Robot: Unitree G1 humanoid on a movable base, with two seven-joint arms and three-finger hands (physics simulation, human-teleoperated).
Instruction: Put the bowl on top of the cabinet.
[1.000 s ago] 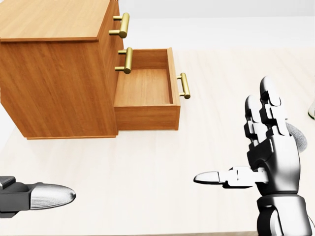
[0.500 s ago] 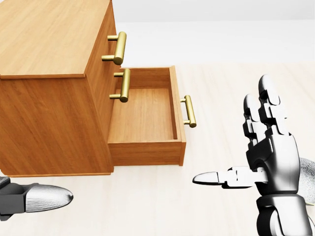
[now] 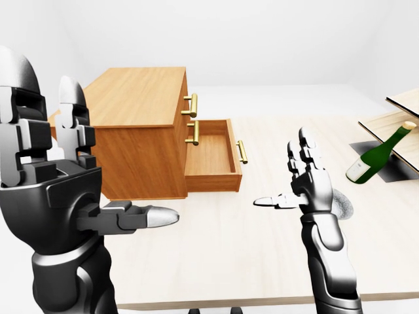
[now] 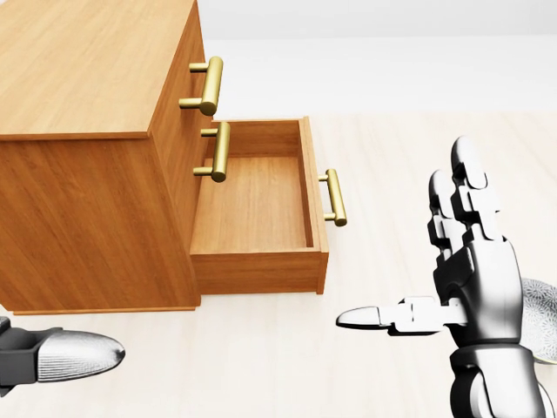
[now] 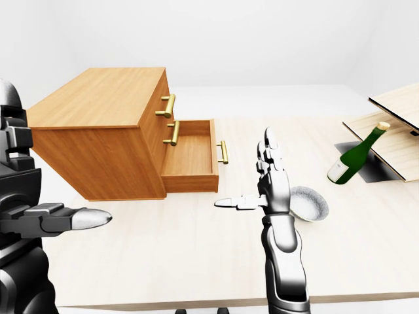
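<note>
Cabinet: a light brown wooden cabinet [image 5: 98,131] with three drawers stands on the far left part of the table; its flat top is bare.
Drawers: the two upper ones are closed. The bottom drawer [image 4: 257,205] is pulled out to the right in the head view, and its inside shows only bare wood.
Handles: brass bar handles, one on each drawer front, with the lowest handle [image 4: 335,198] at the end of the pulled-out drawer.
Bowl: a pale grey, speckled, shallow round bowl [image 5: 313,204] sits on the table, to the right of the cabinet and well apart from it. In the right-eye view its left edge is hidden behind the right hand.
Right hand: the silver and black three-finger right hand [image 5: 273,190] is spread apart, with its fingers [image 4: 466,174] pointing up and its thumb pointing left. It grips nothing. Whether it touches the bowl cannot be told.
Left hand: the left hand [image 3: 59,190] is raised near the camera at the left, spread apart, with its thumb pointing right. It holds nothing.
Table: a pale wooden table [image 5: 196,242] carries everything.
Bottle: a dark green glass bottle [image 5: 353,157] is on the far right, tilted, with its neck up and to the right.
Panels: slanted light wooden panels [image 5: 399,140] and a dark flat patch [image 5: 380,171] lie by the bottle.
</note>
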